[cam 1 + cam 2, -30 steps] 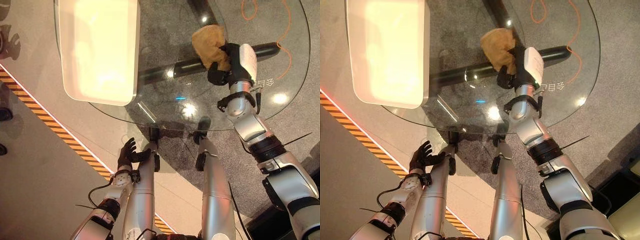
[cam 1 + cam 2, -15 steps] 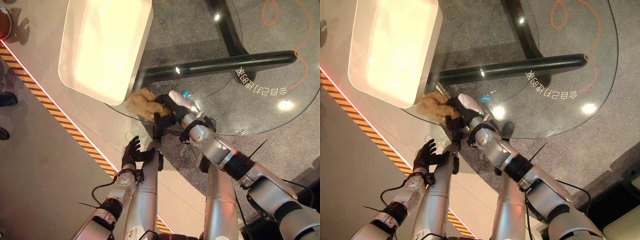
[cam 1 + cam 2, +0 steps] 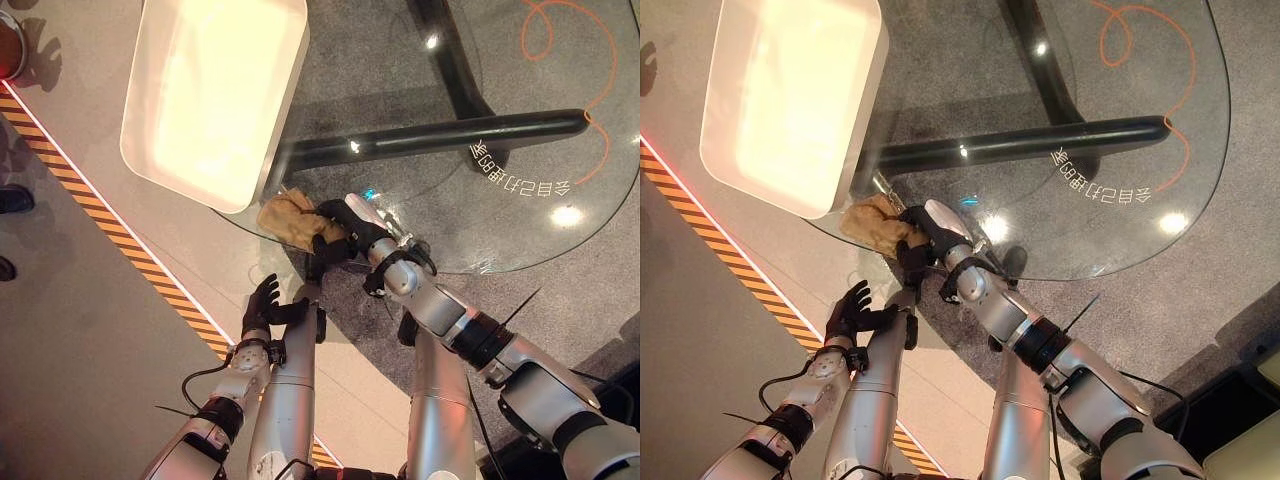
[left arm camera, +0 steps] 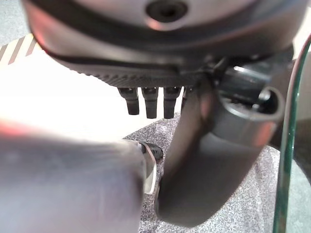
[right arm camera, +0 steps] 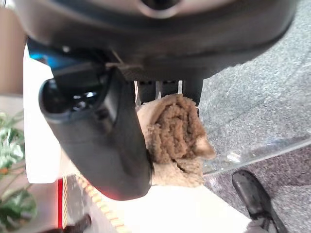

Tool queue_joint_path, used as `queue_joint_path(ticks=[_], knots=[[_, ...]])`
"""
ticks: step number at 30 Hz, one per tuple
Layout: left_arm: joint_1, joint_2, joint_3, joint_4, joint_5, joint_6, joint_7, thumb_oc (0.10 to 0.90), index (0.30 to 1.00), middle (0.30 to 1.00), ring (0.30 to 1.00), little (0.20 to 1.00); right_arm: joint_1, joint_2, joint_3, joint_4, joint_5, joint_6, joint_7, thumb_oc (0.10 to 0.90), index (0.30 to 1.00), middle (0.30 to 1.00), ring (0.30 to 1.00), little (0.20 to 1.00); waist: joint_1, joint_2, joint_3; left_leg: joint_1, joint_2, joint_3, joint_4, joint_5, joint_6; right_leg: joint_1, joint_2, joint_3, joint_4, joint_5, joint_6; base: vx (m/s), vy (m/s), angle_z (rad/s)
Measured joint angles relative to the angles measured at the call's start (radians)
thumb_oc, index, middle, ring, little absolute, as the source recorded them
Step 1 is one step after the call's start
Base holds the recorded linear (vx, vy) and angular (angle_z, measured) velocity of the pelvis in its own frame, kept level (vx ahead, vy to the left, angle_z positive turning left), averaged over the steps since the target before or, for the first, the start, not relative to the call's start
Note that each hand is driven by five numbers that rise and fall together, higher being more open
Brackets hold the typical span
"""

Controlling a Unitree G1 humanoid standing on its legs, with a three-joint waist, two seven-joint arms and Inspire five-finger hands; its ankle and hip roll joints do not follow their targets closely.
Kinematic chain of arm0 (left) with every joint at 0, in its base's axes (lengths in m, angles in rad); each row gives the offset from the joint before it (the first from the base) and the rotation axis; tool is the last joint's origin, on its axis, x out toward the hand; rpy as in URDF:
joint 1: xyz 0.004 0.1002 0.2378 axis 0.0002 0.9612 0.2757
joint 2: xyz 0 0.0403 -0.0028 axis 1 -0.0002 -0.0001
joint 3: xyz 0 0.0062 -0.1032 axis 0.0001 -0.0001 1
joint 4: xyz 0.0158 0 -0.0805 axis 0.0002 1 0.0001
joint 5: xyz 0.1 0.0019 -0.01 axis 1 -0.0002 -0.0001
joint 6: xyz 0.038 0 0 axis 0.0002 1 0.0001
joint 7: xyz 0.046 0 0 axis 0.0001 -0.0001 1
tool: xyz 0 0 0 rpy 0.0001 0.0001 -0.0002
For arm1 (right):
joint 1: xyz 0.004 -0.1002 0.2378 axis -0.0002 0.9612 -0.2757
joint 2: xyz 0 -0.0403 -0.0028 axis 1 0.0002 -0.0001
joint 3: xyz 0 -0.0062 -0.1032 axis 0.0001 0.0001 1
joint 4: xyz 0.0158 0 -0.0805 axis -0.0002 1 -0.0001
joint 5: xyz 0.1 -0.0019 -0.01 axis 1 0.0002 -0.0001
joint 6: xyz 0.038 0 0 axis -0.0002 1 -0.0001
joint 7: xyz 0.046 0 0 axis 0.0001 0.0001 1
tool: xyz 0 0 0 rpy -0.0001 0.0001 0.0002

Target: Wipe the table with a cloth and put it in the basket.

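Right hand (image 3: 345,232) curled tight on cloth (image 3: 285,213), wad bulging past fingers (image 5: 167,90) at near desk (image 3: 520,215) rim, basket (image 3: 215,95) just beyond. Cloth looks soft, light, floppy; I judge bunched middle safest hold. Left hand (image 3: 262,305) idle below desk, fingers relaxed, empty.

Orange line (image 3: 590,120) on glass table top

We see two head views looking down at the same glass table (image 3: 500,220) edge. Each wrist view looks very close along its own hand.
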Motion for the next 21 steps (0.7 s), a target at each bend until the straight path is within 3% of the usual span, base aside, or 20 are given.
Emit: queue_joint_path(ticks=[3, 11, 21], knots=[[0.000, 0.003, 0.001, -0.003, -0.002, -0.004, 0.004, 0.800, 0.900, 0.900, 0.900, 0.900, 0.028, 0.026, -0.040, -0.001, -0.001, -0.015, -0.093, 0.100, 0.300, 0.300, 0.300, 0.200, -0.004, -0.006, 0.003, 0.000, -0.001, 0.000, 0.002, -0.001, 0.001, 0.000, 0.001, 0.004, -0.001, 0.000, 0.000, 0.00, 0.000, 0.00], [0.000, 0.005, 0.004, -0.009, -0.003, -0.017, 0.014, 0.800, 0.900, 0.900, 0.900, 0.900, 0.025, 0.018, -0.170, -0.004, -0.006, -0.026, -0.222, 0.100, 0.300, 0.300, 0.300, 0.200, -0.015, -0.017, 0.009, -0.006, -0.010, 0.003, 0.018, -0.008, 0.013, 0.000, 0.009, 0.030, -0.003, 0.003, 0.005, 0.00, 0.000, 0.00], [0.002, 0.021, 0.038, -0.021, -0.016, -0.037, 0.011, 0.800, 0.900, 0.900, 0.900, 0.900, -0.071, -0.121, -0.299, 0.059, -0.001, -0.041, -0.406, 0.100, 0.300, 0.300, 0.300, 0.200, -0.027, -0.035, 0.008, -0.047, -0.018, 0.025, 0.049, -0.022, 0.032, -0.021, 0.016, 0.073, -0.038, 0.027, 0.026, -0.01, -0.004, -0.04]])
